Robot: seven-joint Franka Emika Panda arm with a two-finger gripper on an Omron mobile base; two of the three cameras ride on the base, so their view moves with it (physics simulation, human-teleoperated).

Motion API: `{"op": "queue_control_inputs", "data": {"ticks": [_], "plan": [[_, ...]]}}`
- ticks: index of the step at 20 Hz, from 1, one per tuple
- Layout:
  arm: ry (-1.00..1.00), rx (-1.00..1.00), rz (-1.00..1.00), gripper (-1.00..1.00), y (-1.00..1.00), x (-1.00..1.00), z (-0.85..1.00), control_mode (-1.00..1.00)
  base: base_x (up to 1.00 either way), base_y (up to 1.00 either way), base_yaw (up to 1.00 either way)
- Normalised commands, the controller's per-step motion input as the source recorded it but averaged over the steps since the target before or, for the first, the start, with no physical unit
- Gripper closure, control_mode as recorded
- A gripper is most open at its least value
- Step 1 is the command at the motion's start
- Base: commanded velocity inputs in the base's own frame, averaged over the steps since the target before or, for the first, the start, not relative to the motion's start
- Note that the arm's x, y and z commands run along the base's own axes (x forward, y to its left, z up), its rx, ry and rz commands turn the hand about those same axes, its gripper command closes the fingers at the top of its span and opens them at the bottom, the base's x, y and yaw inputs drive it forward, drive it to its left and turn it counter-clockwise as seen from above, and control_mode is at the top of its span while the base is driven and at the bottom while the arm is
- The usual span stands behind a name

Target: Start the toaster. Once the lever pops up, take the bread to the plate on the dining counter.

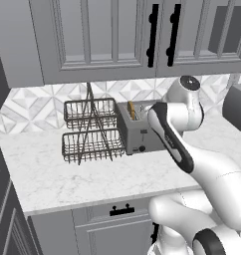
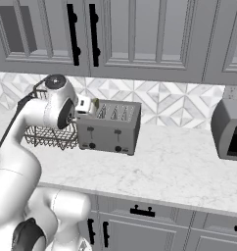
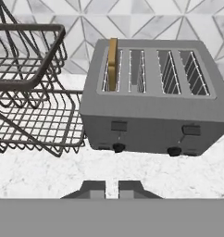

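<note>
Here, scene: a marble worktop (image 2: 189, 162) under grey wall cabinets (image 2: 140, 39), with a patterned backsplash behind.
Toaster look: the toaster (image 3: 151, 109) is a boxy brushed-steel body with four slots on top, two small black knobs and two dark levers on its front face.
Toaster place: centre of the hand view; centre-left of the right base view, at the back of the worktop close to the backsplash.
Bread look: the bread (image 3: 112, 64) is a thin golden-brown slice, standing on edge.
Bread place: in the leftmost slot in the hand view, its top rising above the slot; the other three slots show bare wire guides.
End effector: the end effector (image 3: 112, 189) sits at the bottom centre of the hand view, its two dark tips nearly pressed together with a thin slit between, pinching nothing, in front of the toaster and apart from it.
Left edge: a two-tier wire basket rack (image 3: 30, 92) stands just beside the toaster's left side in the hand view.
Right side: bare worktop runs from the toaster toward a dark grey appliance (image 2: 228, 130) at the right edge of the right base view.
Front: open marble lies between the toaster and the worktop's front edge.
</note>
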Motion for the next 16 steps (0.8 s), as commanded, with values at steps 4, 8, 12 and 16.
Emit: {"op": "queue_control_inputs", "data": {"ticks": [4, 8, 12, 16], "plan": [[-0.1, -0.05, 0.1, 1.0, 0.0, 0.12, -0.23, -1.0, 0.0, 0.0, 0.0], [-0.06, -0.04, 0.01, 1.0, 0.0, 0.17, -0.18, -1.0, 0.0, 0.0, 0.0], [0.0, -0.02, 0.0, 1.0, 0.0, 0.19, -0.17, -1.0, 0.0, 0.0, 0.0], [0.11, -0.01, 0.0, 1.0, 0.0, 0.29, -0.02, -1.0, 0.0, 0.0, 0.0]]}}
